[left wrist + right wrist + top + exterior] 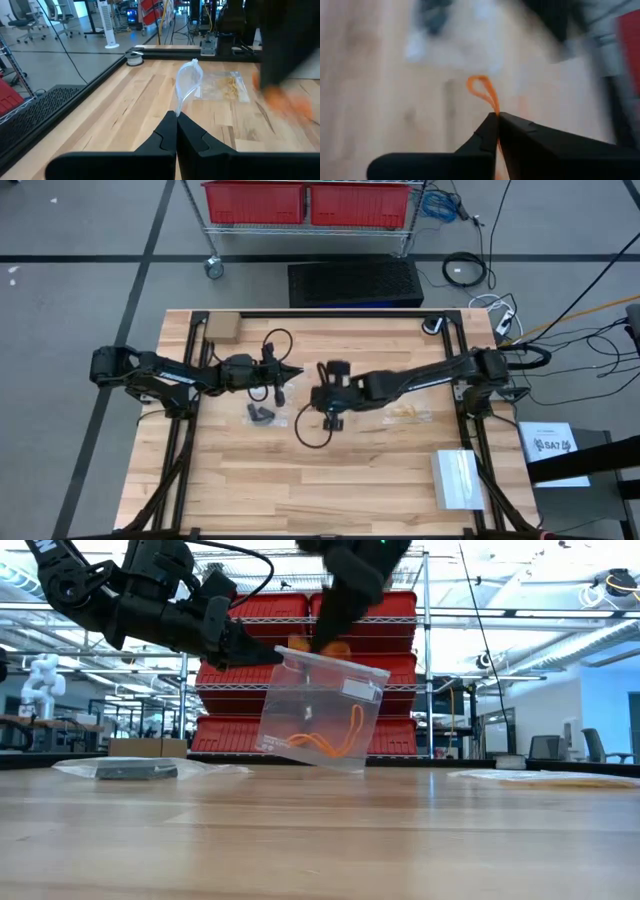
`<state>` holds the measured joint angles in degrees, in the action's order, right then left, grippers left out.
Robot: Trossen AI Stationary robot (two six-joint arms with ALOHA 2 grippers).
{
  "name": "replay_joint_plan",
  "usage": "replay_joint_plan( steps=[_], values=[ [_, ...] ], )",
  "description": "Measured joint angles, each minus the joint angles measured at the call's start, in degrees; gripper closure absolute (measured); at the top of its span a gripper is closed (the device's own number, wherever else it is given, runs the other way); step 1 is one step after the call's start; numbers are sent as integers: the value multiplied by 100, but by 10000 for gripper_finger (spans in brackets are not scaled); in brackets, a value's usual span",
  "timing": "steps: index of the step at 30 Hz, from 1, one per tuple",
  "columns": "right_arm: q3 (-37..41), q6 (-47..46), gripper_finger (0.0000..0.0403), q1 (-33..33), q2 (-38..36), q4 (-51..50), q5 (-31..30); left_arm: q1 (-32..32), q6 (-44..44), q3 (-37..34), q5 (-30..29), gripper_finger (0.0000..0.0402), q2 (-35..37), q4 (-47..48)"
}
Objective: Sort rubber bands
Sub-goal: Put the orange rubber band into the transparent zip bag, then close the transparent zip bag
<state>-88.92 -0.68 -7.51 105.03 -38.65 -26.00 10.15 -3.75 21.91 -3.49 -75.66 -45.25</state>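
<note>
The table (380, 100) behind the pinched orange rubber band (482, 90) is blurred.

A wooden table (300, 480) carries several items outside the sorting job. A small brown cardboard box (221, 328) sits by the far left corner, and a roll of tape (432, 326) lies near the far right corner. A white box (457, 479) rests along the right edge toward the near side. On the floor beyond the far edge lies a black ribbed mat (355, 282), and behind it a wire shelving cart holds red bins (306, 202). A printed paper sheet (552, 446) lies off the right edge
</note>
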Motion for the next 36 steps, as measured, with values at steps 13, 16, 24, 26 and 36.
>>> replay_joint_plan(
  steps=[13, 16, 24, 26, 36],
  values=[
    [-128, 510, 403, 445, 28, -189, -669, 1, 0, 0, 1, 402, 0, 20],
    [-125, 581, 403, 558, 138, -201, -654, 0, 0, 0, 2, 402, 0, 27],
    [-127, 195, 395, 710, 210, -187, 100, 2, 1, 0, 2, 402, 0, 41],
    [-127, 173, 380, 713, 210, -192, 101, 2, 2, 0, 2, 402, 0, 41],
    [-136, 91, 242, 674, 157, -204, 105, 2, 2, 0, 2, 402, 0, 41]
  ],
)
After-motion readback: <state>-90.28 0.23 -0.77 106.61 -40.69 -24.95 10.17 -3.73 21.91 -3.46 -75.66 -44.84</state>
